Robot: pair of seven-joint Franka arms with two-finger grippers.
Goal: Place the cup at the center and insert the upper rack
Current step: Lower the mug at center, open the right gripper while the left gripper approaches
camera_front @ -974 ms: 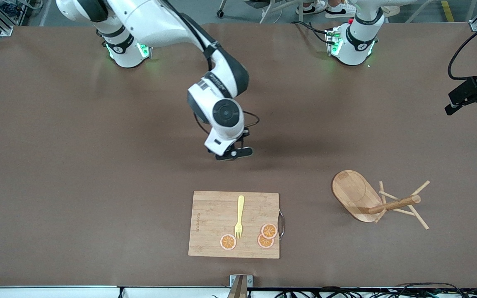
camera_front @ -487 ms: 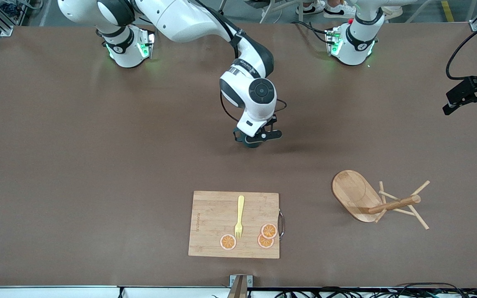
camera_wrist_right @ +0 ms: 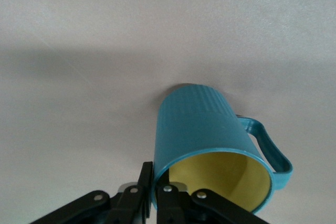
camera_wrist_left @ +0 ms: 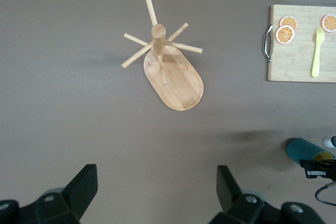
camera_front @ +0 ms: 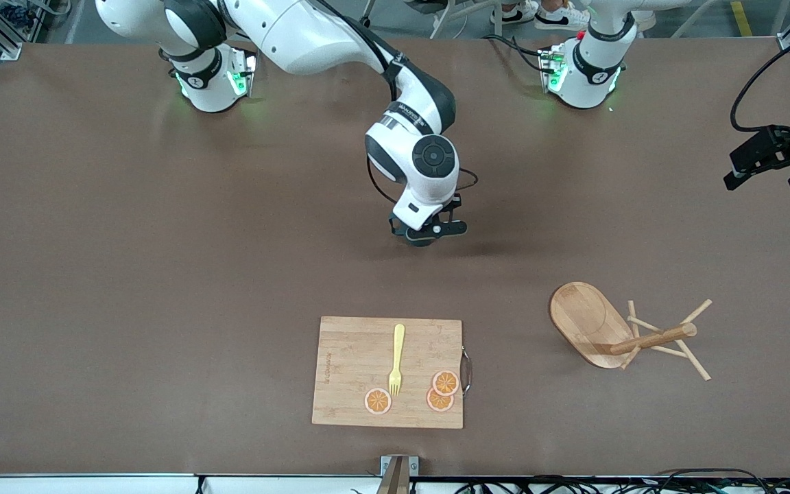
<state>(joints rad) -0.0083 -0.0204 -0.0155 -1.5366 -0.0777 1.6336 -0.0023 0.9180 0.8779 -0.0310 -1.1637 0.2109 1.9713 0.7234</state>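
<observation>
The teal cup [camera_wrist_right: 202,127], yellow inside, hangs from my right gripper [camera_wrist_right: 154,182], which is shut on its rim with one finger inside and one outside. In the front view the right gripper [camera_front: 428,232] is low over the middle of the table and hides most of the cup. The cup's bottom is at the tabletop or just above it. The cup also shows in the left wrist view [camera_wrist_left: 303,149]. The wooden rack [camera_front: 590,322] stands upright toward the left arm's end. My left gripper [camera_front: 769,168] is open and empty, high above the rack [camera_wrist_left: 173,74].
A wooden cutting board [camera_front: 354,363] lies near the front edge, nearer to the front camera than the cup. On it are a yellow fork [camera_front: 396,358] and three orange slices [camera_front: 444,382]. The board also shows in the left wrist view [camera_wrist_left: 299,61].
My right gripper carried the cup toward the left arm's end and away from the cutting board, then almost stopped. My left gripper drifted slightly toward the table's middle.
</observation>
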